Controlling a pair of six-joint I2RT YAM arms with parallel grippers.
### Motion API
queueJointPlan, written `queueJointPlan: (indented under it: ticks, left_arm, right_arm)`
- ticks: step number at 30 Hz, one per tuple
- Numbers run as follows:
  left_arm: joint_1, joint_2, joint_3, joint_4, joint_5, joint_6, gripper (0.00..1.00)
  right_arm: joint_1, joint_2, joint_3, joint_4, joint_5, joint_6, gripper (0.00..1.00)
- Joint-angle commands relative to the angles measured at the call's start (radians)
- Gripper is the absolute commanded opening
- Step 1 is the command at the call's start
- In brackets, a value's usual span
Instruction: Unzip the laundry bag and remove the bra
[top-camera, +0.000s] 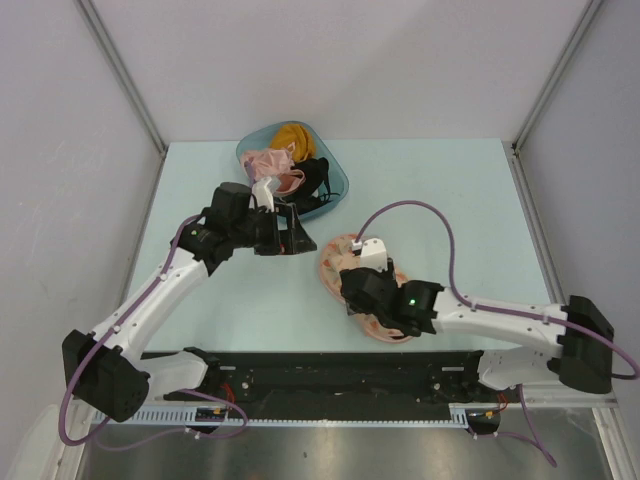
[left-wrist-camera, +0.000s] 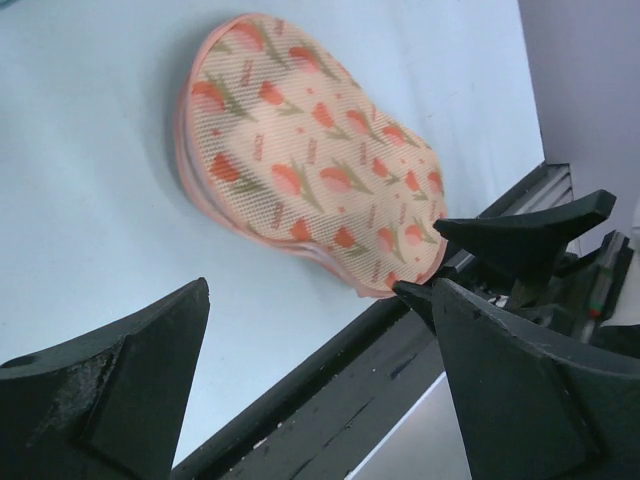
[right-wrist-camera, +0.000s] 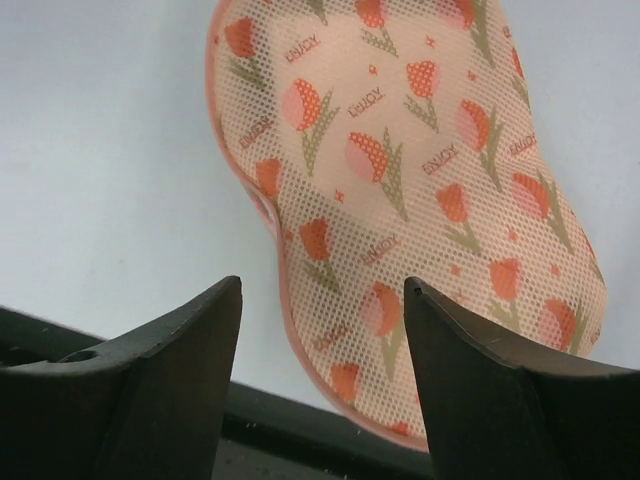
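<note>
The laundry bag (top-camera: 333, 262) lies flat near the table's front edge. It is a peach mesh pouch with orange tulip motifs and a pink rim. It fills the right wrist view (right-wrist-camera: 400, 150), and its rim looks closed. My right gripper (top-camera: 350, 283) hovers over its middle with the jaws open (right-wrist-camera: 322, 300) and empty. My left gripper (top-camera: 296, 238) stands open and empty to the left of the bag (left-wrist-camera: 310, 160), its fingers (left-wrist-camera: 110, 390) wide apart. The bra is in the teal tub.
A teal tub (top-camera: 335, 170) at the back holds pink, mustard-yellow and black garments. A black rail (right-wrist-camera: 300, 430) runs along the table's near edge, just below the bag. Grey walls close in the left, back and right sides.
</note>
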Motion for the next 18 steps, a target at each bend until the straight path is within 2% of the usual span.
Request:
queueJointPlan:
  ticks: [1, 5, 13, 16, 18]
  left_arm:
    - [0.018, -0.022, -0.036, -0.024, 0.015, 0.02, 0.97]
    - [0.05, -0.018, -0.046, -0.031, 0.018, 0.008, 0.97]
    - [0.092, -0.012, -0.076, -0.013, 0.053, 0.006, 0.97]
    - [0.093, -0.001, -0.095, 0.008, 0.07, -0.014, 0.97]
    - [0.095, 0.007, -0.102, 0.015, 0.081, -0.018, 0.96]
  right_arm:
    - [0.01, 0.121, 0.04, 0.088, 0.078, -0.053, 0.7]
    - [0.013, 0.218, 0.069, 0.13, 0.038, -0.047, 0.62]
    - [0.039, 0.345, 0.098, 0.139, 0.015, -0.023, 0.57]
    - [0.041, 0.379, 0.098, 0.156, 0.026, -0.024, 0.52]
    - [0.041, 0.395, 0.099, 0.159, 0.046, -0.023, 0.45]
